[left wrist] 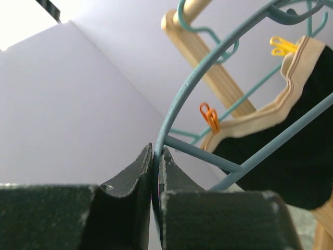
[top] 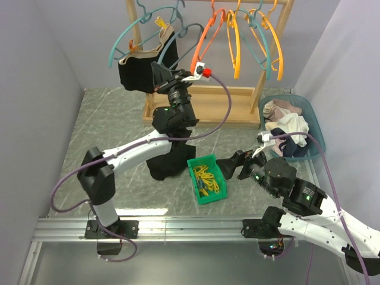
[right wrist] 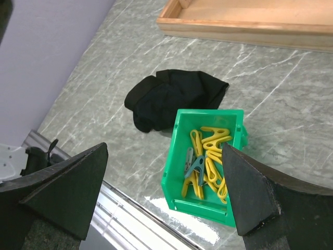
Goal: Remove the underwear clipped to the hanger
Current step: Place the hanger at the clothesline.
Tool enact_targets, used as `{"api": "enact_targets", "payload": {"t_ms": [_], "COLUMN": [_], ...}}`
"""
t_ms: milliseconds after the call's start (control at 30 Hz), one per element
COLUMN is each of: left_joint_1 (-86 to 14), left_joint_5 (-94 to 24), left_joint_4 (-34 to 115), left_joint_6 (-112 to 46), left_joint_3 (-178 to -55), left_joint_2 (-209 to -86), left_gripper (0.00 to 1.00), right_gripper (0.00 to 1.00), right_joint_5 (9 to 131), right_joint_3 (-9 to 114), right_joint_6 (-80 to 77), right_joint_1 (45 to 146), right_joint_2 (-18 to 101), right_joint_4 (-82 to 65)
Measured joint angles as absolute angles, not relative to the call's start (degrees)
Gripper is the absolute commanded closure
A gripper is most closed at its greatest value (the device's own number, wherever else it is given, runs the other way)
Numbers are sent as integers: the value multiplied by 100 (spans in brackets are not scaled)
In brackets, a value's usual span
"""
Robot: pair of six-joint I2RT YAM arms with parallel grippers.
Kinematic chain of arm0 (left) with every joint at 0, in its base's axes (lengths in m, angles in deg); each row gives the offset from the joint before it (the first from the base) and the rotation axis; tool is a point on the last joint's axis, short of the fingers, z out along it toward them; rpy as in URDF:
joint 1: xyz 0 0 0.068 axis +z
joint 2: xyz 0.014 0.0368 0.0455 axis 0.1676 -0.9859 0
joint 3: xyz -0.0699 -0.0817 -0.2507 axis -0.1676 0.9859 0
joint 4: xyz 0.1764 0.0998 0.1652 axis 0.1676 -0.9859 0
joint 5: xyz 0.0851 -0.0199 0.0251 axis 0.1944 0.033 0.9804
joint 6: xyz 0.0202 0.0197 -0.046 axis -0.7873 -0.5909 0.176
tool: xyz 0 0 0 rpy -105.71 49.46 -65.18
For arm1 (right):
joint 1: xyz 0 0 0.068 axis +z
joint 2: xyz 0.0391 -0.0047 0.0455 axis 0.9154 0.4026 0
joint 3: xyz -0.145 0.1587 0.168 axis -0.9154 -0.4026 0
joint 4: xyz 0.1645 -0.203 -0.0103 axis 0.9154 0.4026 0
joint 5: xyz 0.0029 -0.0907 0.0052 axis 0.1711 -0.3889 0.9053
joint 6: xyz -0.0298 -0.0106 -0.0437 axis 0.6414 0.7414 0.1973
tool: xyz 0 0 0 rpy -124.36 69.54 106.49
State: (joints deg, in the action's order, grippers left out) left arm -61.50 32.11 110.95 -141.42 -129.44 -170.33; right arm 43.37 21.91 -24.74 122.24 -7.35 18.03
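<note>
1. Pinching the wire of the teal hanger point(left wrist: 208, 67), the L gripper point(left wrist: 156, 156) has its fingers pressed together on it. In the top view it sits upper centre point(top: 160, 71), at the hanger point(top: 127, 35).
2. Black underwear point(top: 139, 74) w/ a beige waistband hangs from another teal hanger, upper left of the top view. In the left wrist view it fills the right side point(left wrist: 291, 156).
3. A yellow peg point(left wrist: 283, 46) clips the waistband top right and an orange peg point(left wrist: 210, 117) clips it lower down, both on hanger wire.
4. R gripper point(right wrist: 164, 148) is spread wide and holds nothing. It hovers just right of the green bin point(top: 191, 172), lower centre of the top view point(top: 228, 169).
5. The bin point(right wrist: 197, 200) holds loose pegs point(right wrist: 208, 156) – mostly yellow, one grey-blue.
6. A second black underwear piece point(right wrist: 174, 99) lies crumpled on the table, touching the bin's far-left corner – centre of the top view point(top: 169, 160).
7. A blue basket point(top: 314, 119) w/ mixed clothes sits at the right edge.
</note>
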Motion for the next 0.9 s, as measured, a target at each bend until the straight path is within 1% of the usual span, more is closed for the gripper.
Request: {"api": "enact_targets", "payload": {"t_ms": [167, 367, 667, 900], "left_joint_1": [-6104, -5923, -5479, -5186], "left_joint_5": [2986, 2894, 2901, 2903], "left_joint_4": [11126, 10885, 9351, 8573], "left_joint_6": [-14502, -14310, -13182, -12531], "left_joint_3": [-13681, -14341, -14599, -14743], "left_joint_2": [-17485, -17555, -17559, -17717], "left_gripper": [99, 100, 99, 100], "right_gripper": [3, 3, 3, 3], "right_joint_5": [4435, 4514, 4549, 4547], "right_joint_3": [2191, 2191, 2191, 2191], "right_joint_6": [-2474, -2472, -2481, -2494], "right_joint_1": [12213, 12209, 12192, 12187], "right_joint_2": [-700, -639, -628, -589], "right_joint_4": [1805, 1809, 1805, 1805]}}
